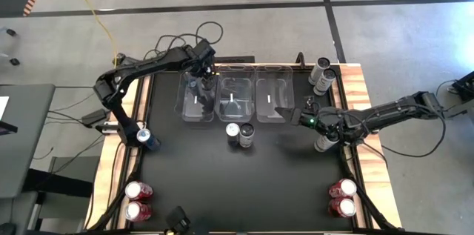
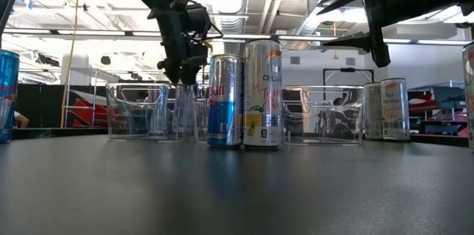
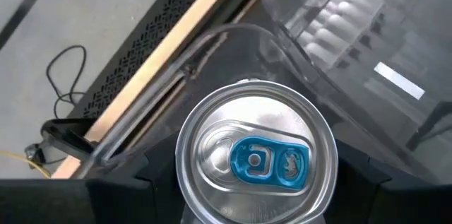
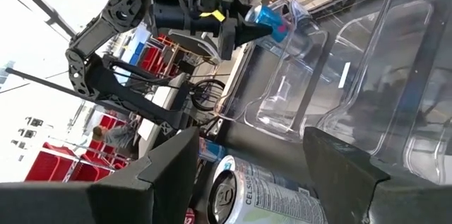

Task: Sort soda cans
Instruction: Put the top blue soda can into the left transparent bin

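Observation:
My left gripper (image 1: 198, 79) is over the left clear bin (image 1: 182, 106) at the far middle of the table, shut on a blue-silver soda can (image 3: 256, 160) with a silver top and a blue tab. In the low view the can (image 2: 184, 107) reaches down inside that bin. My right gripper (image 1: 285, 113) hangs open in the air beside the right bin (image 1: 271, 79), with nothing between its fingers. A blue-silver can (image 2: 225, 101) and a taller silver can (image 2: 262, 94) stand upright side by side in the table's middle. My left gripper pinches the can's side wall just below the top rim (image 3: 182, 194) between its two fingers (image 3: 145, 181). The fingers slant down from the table's left side. The can stands about upright with its lower part inside the left bin; whether it touches the bin's floor I cannot tell.
The middle bin (image 1: 235, 81) stands between the other two. Another blue can (image 1: 146, 137) is at the left edge. Two red cans (image 1: 138, 199) stand near left and two (image 1: 342, 198) near right. Grey cans (image 1: 324, 143) stand far right (image 1: 324, 75) and by my right arm.

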